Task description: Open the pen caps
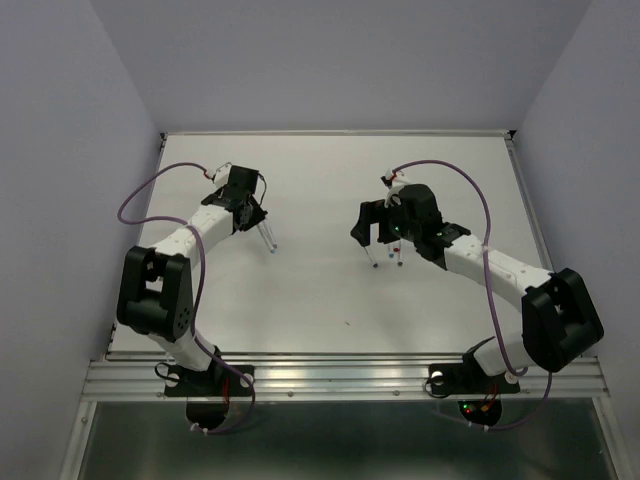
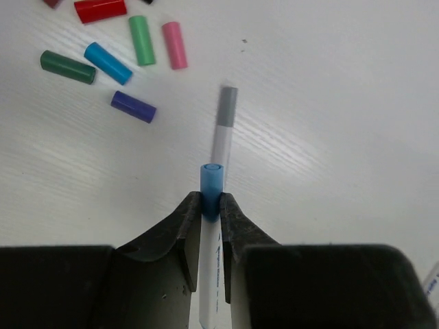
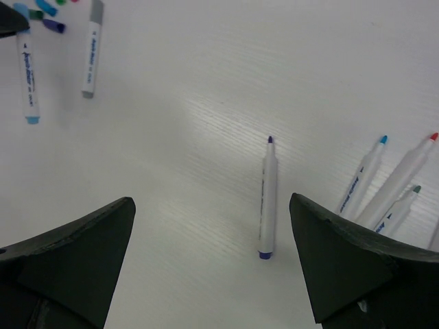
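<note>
My left gripper (image 2: 211,205) is shut on the blue cap (image 2: 211,182) of a white pen whose barrel (image 2: 211,274) runs back between the jaws. A grey-capped pen (image 2: 223,130) lies just beyond it. Loose caps lie at the far left: red (image 2: 100,9), green (image 2: 142,40), pink (image 2: 174,45), dark green (image 2: 67,66), light blue (image 2: 108,63), purple (image 2: 133,107). My right gripper (image 3: 211,205) is open above the table, and an uncapped purple-tipped pen (image 3: 267,199) lies between its fingers. In the top view the left gripper (image 1: 248,212) and right gripper (image 1: 372,232) are apart.
Uncapped pens with blue (image 3: 361,175), red (image 3: 405,181) and green (image 3: 398,205) tips lie by the right finger. The white table (image 1: 330,300) is walled at the back and sides. A small dark speck (image 1: 347,322) lies near the front.
</note>
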You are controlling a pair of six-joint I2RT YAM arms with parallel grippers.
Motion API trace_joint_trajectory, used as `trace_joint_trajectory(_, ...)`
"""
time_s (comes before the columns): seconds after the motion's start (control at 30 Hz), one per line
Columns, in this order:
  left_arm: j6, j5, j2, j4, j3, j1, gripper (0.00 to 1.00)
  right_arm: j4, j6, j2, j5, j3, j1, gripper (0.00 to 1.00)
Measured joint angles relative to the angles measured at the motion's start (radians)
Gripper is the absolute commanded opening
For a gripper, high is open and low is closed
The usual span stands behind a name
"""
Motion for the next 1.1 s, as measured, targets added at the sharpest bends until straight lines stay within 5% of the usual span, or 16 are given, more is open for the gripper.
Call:
trace_joint_trajectory(0.23,0.008,0.031,-0.2,0.029,0.011,-0.085,0.0,0.122,-0.003,-0.044,-0.226,-0.003,0.011,1.0)
trace_joint_trajectory(0.53,-0.009,0.043,-0.22,0.12,0.087,-0.221,0.0,0.215,0.075,0.132,-0.336,0.145,0.095,0.99)
trace_joint_trajectory(0.83,-0.035,0.043,-0.211,0.156,0.092,-0.268,0.0,0.269,0.148,0.23,-0.294,0.23,0.141,0.69)
trace_joint_trajectory(0.87,-0.039,0.045,-0.21,0.16,0.092,-0.272,0.0,0.273,0.149,0.235,-0.293,0.234,0.142,0.56)
trace_joint_trajectory(0.93,-0.044,0.047,-0.21,0.169,0.092,-0.274,0.0,0.287,0.158,0.248,-0.289,0.243,0.143,0.46)
trace_joint_trajectory(1.1,-0.054,0.055,-0.21,0.185,0.092,-0.278,0.0,0.3,0.179,0.269,-0.284,0.248,0.143,0.34)
